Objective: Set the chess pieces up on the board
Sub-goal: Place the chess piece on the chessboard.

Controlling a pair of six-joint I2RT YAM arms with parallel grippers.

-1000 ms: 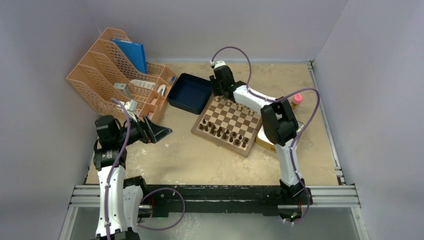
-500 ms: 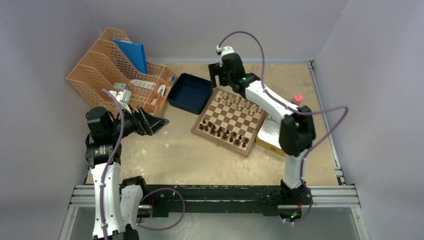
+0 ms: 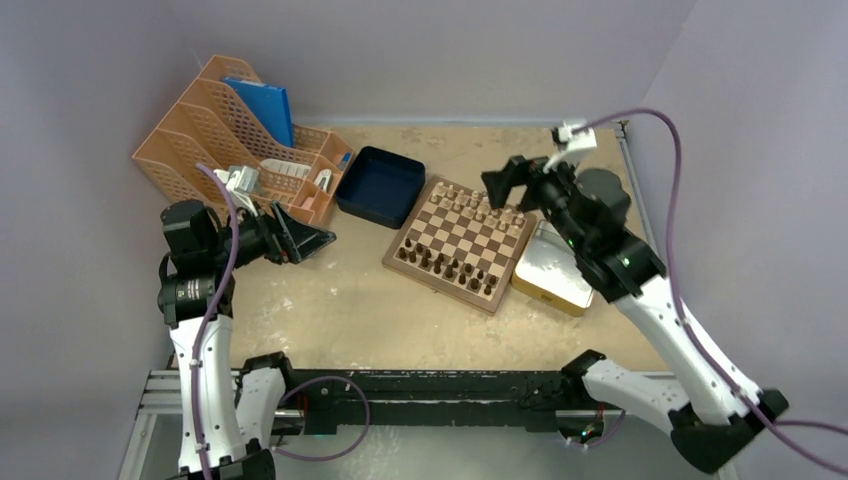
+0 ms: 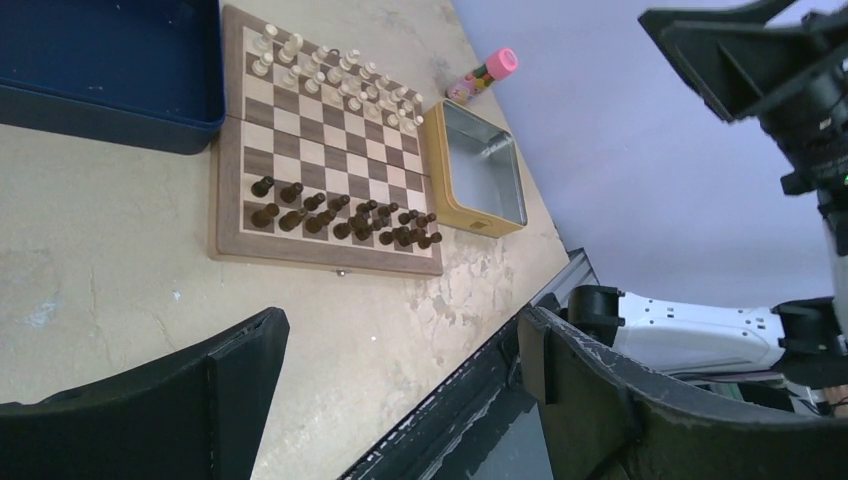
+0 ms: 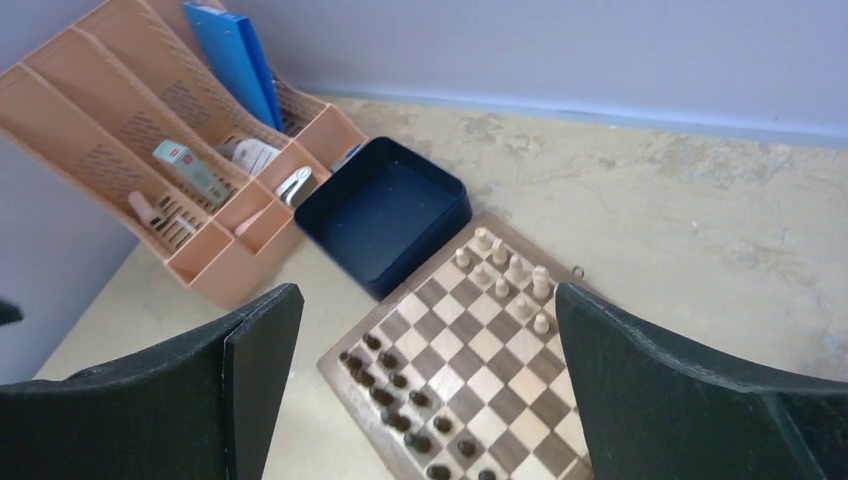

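The board lies in the middle of the table, also seen in the left wrist view and the right wrist view. Light beige chess pieces stand in rows along its far edge. Dark pieces line the near edge. My right gripper hangs open above the board's far right corner, holding nothing. My left gripper is open and empty, raised well to the left of the board.
A dark blue tray touches the board's far left corner. A yellow-rimmed tin sits against its right side. An orange file organizer fills the back left. A pink-capped bottle stands beyond the tin.
The right gripper opened, lifted from the board's far left corner and swung to the right. The left arm rose a little.
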